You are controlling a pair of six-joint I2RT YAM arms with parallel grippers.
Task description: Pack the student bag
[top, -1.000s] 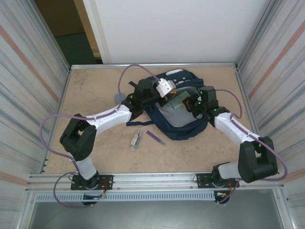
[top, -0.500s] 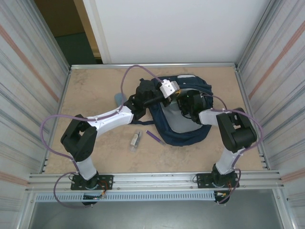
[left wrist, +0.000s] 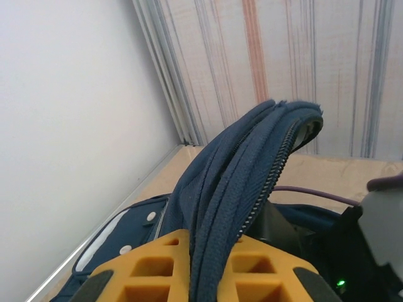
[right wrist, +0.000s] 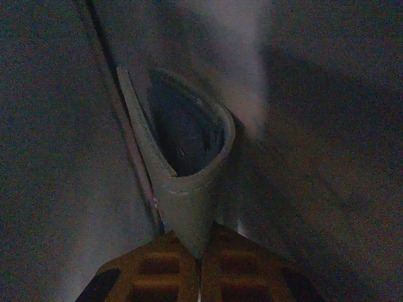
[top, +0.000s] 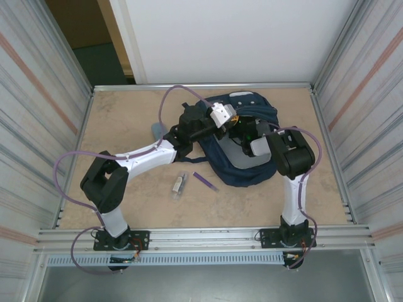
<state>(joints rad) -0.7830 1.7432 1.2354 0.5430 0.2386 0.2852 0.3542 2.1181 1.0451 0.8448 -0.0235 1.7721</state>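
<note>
Student bag (top: 249,177): navy blue fabric w/ white patches, grey lining. Table (top: 126,126): tan, faintly mottled. Left arm (top: 148,154) & right arm (top: 293,189): black joints, white links, purple cables, green LEDs. Left gripper (left wrist: 209,248) & right gripper (right wrist: 200,245): yellow-orange, lattice pattern. Curled sheet (right wrist: 189,195): pale grey-green, dark inside. Pen (top: 206,180): purple. Side walls (top: 38,94): grey-white ribbed, orange-red stripe. Rear wall (top: 220,38): white.

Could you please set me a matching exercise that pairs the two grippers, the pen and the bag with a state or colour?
1 left gripper
2 right gripper
3 pen
4 bag

A lying loose on the table
B pinching a curled pale sheet
C navy blue with grey lining
D clamped on the zipper edge

Pairs: 1-D, 2-B, 3-A, 4-C
</note>
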